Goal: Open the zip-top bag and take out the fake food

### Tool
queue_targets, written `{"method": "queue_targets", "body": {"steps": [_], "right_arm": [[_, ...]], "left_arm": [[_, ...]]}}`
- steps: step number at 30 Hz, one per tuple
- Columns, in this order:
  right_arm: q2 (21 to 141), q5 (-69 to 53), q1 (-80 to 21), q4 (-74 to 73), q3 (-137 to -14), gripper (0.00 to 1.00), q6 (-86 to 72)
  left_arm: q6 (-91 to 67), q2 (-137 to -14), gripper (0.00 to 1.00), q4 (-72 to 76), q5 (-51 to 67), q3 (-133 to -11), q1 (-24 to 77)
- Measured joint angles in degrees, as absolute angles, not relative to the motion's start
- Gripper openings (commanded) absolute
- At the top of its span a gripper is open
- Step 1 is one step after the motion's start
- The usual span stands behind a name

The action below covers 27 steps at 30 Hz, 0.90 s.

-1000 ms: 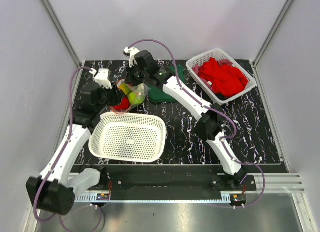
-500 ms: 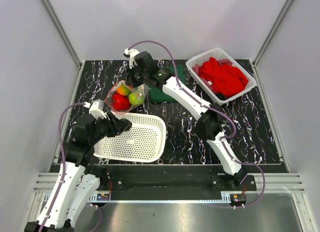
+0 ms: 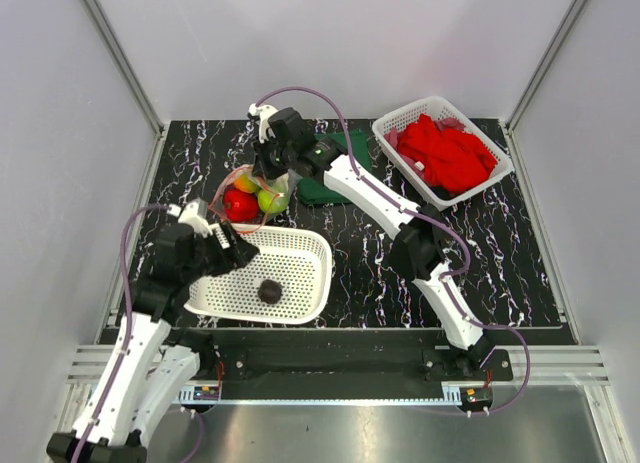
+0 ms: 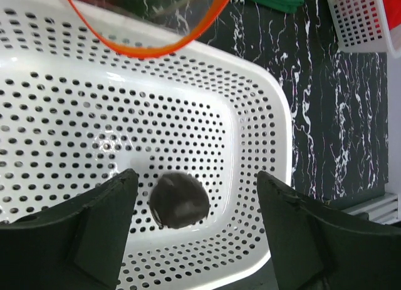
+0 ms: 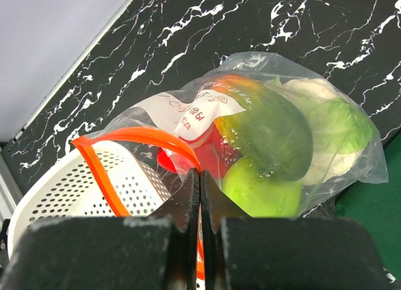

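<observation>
The clear zip-top bag (image 3: 255, 188) lies behind the white perforated basket (image 3: 305, 245), its red-orange zip mouth (image 5: 131, 139) open. My right gripper (image 5: 200, 177) is shut on the bag's zip edge and holds it up. Inside the bag I see a red pepper (image 3: 238, 205), a green apple (image 5: 260, 193), an orange-green mango (image 5: 266, 133) and a white-green cauliflower (image 5: 329, 124). A small dark piece (image 4: 180, 200) lies on the basket floor. My left gripper (image 4: 195, 208) is open and empty well above the basket floor, behind and left of the piece. The bag's mouth hangs over the basket's far rim (image 4: 147, 49).
A second white basket (image 3: 395, 128) full of red cloths (image 3: 445, 153) stands at the back right. A folded green cloth (image 3: 320, 188) lies right of the bag. The black marbled table (image 3: 500, 253) ends at grey walls on three sides.
My left arm drew back from the bag to over the near basket. The small dark piece now lies in that basket. My right gripper shifted slightly with the bag.
</observation>
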<state>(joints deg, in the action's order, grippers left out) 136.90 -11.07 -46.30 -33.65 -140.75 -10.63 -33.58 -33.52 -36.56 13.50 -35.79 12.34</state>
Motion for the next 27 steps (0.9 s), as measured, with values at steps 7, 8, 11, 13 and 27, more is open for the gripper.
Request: {"method": "queue_targets", "body": {"steps": [7, 8, 11, 13, 27], "right_arm": [[136.90, -11.57, -46.24, -33.65, -140.77, 0.00, -11.22], [136.90, -11.66, -46.24, -33.65, -140.77, 0.00, -11.40], [136.90, -11.75, -46.19, -33.67, -140.86, 0.00, -11.94], [136.90, -12.03, -46.17, -33.65, -140.97, 0.00, -12.32], [136.90, -13.13, -46.11, -33.65, -141.21, 0.00, -12.69]], "left_arm": [[-29.85, -49.45, 0.44, -29.28, 9.87, -46.68, 11.66], [-29.28, -51.75, 0.44, -27.90, 9.72, -47.51, 11.16], [-27.24, -58.74, 0.40, -25.69, 9.34, -50.33, 9.23], [-25.32, -63.72, 0.39, -24.36, 8.69, -52.38, 8.29], [-19.66, -80.75, 0.63, -19.11, 1.78, -56.60, 6.85]]}}
